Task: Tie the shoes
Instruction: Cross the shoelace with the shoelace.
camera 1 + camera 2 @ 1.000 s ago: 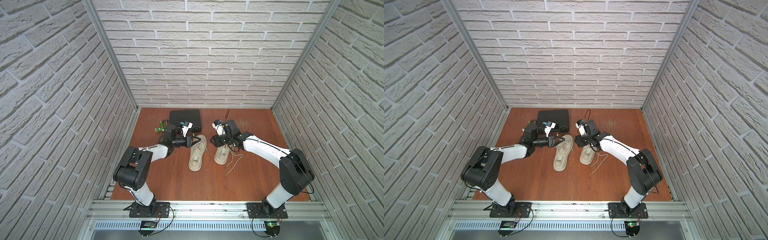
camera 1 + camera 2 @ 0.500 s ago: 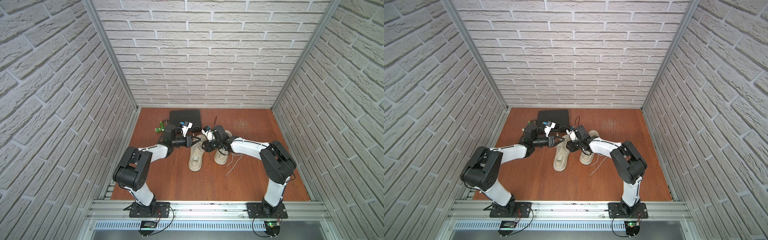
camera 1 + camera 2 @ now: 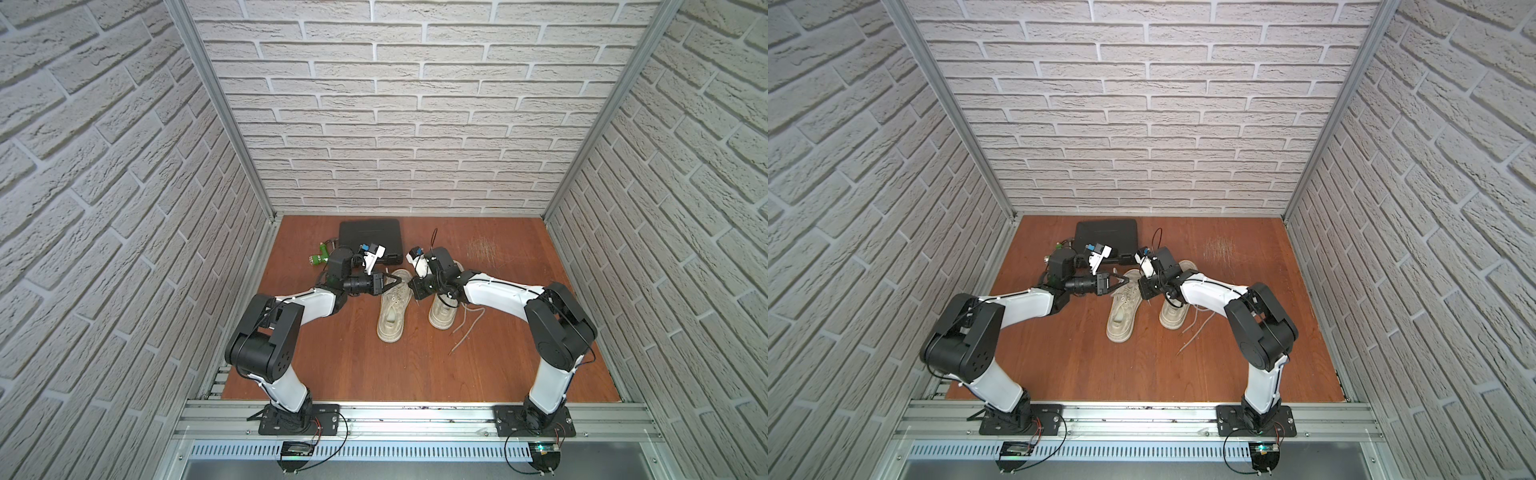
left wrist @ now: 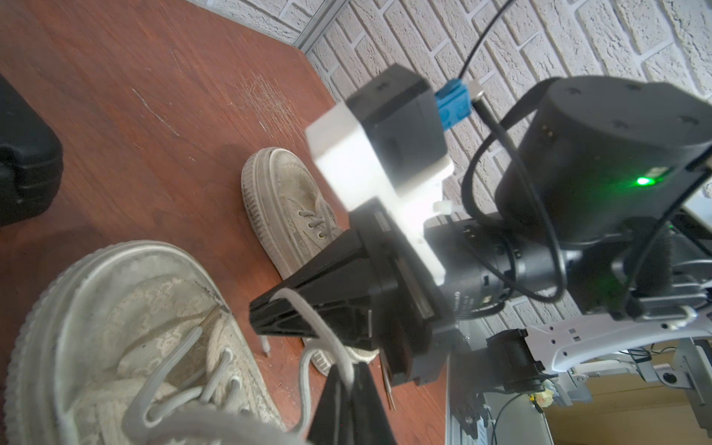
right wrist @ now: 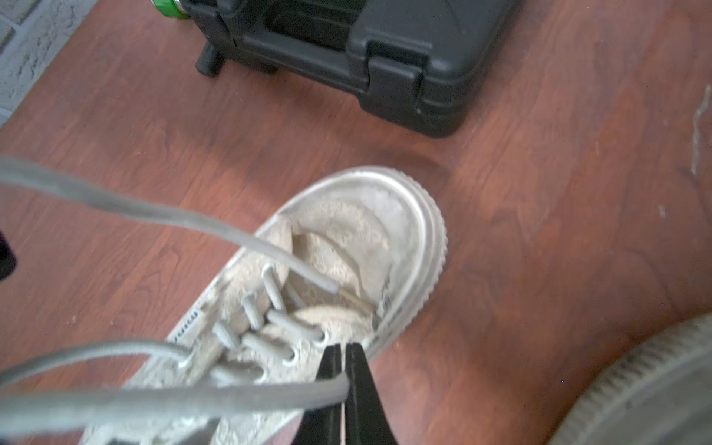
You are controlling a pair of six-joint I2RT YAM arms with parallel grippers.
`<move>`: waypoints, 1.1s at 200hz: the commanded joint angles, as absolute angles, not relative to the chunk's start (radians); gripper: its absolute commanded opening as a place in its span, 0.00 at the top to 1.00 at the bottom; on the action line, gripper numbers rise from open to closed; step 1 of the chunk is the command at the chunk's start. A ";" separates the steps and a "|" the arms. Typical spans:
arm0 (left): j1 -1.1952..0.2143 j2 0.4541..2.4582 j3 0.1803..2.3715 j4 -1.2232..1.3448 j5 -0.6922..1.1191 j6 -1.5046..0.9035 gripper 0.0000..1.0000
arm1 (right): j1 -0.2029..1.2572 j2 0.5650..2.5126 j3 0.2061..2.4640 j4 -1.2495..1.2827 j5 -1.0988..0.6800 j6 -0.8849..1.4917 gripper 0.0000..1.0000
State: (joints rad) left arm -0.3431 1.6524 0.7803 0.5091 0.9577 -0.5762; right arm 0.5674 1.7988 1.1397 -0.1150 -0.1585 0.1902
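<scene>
Between the arms on the wooden table, the shoes are set side by side; soft, limp laces, best taken near the ends, are pinched by the closed left gripper and right gripper.

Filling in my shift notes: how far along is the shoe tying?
Done: no knot shows on either shoe. In hand: left gripper and right gripper each pinch a lace of the shoe nearer the left arm. Left: tie it, then the other shoe, whose laces trail loose on the table.
</scene>
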 commanded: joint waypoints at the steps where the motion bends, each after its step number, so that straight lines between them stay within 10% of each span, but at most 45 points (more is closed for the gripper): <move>1: -0.367 1.659 0.825 0.466 0.951 -0.515 1.00 | 0.570 1.661 1.101 -0.193 -0.123 0.169 0.97; 74: -0.374 1.764 0.899 0.471 0.959 -0.505 1.00 | 0.585 1.428 1.016 -0.127 -0.314 0.264 0.97; 220: -0.345 1.869 0.976 0.436 1.006 -0.472 1.00 | 0.646 1.610 1.049 0.297 -0.177 0.179 0.97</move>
